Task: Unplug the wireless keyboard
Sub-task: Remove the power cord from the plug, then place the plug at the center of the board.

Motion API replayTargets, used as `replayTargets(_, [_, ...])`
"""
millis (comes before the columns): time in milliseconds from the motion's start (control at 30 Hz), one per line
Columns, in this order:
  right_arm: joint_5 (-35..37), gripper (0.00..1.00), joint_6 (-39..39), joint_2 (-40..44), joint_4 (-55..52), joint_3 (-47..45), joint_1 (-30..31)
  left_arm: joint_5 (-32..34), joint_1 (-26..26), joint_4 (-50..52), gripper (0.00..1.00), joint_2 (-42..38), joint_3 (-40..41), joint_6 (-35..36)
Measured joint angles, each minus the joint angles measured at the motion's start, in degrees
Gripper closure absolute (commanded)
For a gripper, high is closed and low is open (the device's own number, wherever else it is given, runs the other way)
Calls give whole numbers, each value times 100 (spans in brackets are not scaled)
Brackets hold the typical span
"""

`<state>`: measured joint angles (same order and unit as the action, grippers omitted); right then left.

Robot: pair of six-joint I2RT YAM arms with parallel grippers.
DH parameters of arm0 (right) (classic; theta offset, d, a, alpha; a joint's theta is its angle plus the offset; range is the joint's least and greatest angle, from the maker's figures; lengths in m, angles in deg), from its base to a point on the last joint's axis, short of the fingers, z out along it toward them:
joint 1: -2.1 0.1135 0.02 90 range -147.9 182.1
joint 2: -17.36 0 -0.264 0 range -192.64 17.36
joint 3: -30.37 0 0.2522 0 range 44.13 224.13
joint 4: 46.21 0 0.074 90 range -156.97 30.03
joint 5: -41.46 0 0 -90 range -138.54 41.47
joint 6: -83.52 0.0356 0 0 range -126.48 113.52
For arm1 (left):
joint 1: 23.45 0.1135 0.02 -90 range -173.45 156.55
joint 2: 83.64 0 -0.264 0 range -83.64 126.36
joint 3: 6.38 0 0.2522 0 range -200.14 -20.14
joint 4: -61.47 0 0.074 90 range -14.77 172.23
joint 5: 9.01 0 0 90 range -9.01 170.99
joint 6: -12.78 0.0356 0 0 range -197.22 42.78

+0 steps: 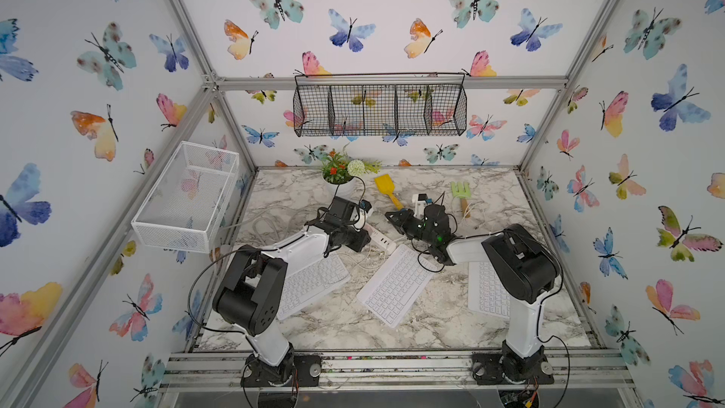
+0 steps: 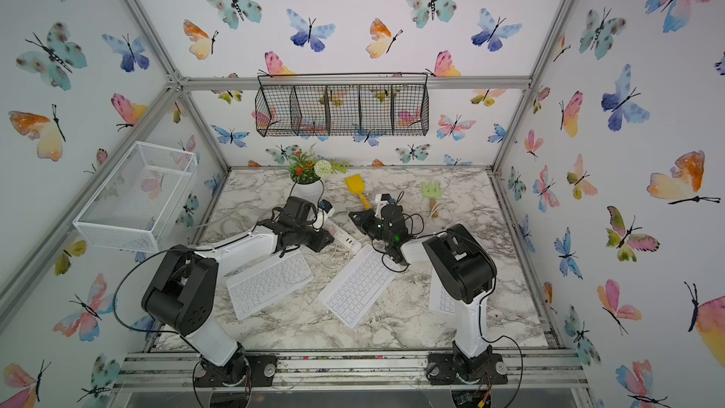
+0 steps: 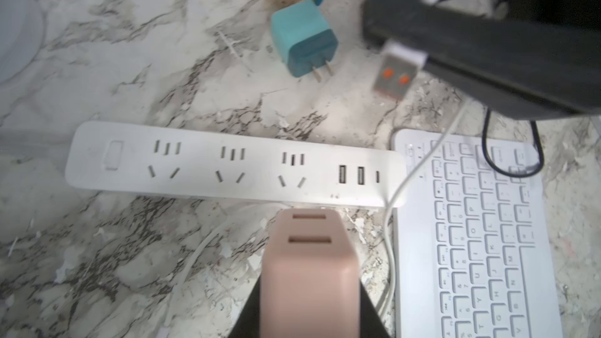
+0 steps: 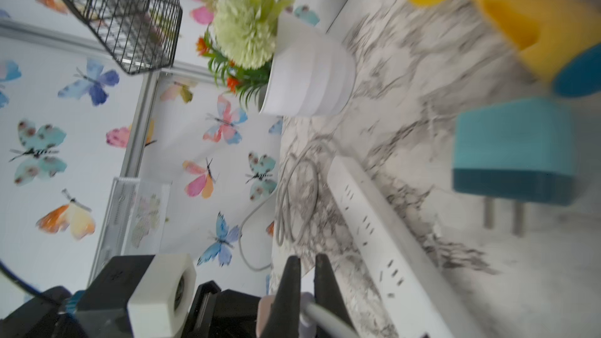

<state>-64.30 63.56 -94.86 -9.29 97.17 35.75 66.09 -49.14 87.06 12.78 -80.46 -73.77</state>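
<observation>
On the marble table (image 1: 431, 319), middle keyboard (image 1: 395, 285): lies at centre and is probably light, so a taut lead could drag it.
Power strip (image 3: 227, 164): at the keyboard's 11 o'clock, every socket bare.
Left gripper (image 3: 310, 291): clamped on the pink adapter (image 3: 309, 248), both ports empty.
Right gripper (image 4: 305, 274): pinched shut on the USB plug (image 3: 395, 74) (clear of the adapter, it seems).
Cable (image 3: 419, 164): crosses the strip's end, so hauling away may snag it or slip the plug.
</observation>
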Motion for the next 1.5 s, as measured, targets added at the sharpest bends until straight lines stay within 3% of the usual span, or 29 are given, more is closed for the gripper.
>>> replayTargets(133, [688,98,-2,90,11,13,94,2,249,81,100,101,-162,-234])
replayTargets(300, [811,98,-136,98,-146,146,103,-33,232,155,100,101,-203,-234])
replayTargets(467, [492,98,-433,186,-433,302,66,-227,229,227,100,396,-855,-195])
replayTargets(767, [-166,98,-741,778,-566,48,44,-479,240,232,100,1985,-2712,-376])
replayTargets(1000, [-577,98,-911,793,-570,-24,44,-706,293,216,100,2732,-2966,-708])
replayTargets(1100, [-704,98,-964,793,-573,-24,44,-835,313,212,92,2929,-3163,-807])
replayTargets(1267, [-872,98,-988,730,-568,-22,42,-907,378,227,60,3185,-3467,-979])
replayTargets(1500, [-992,98,-997,501,-610,-15,42,-979,516,415,45,3263,-3484,-1141])
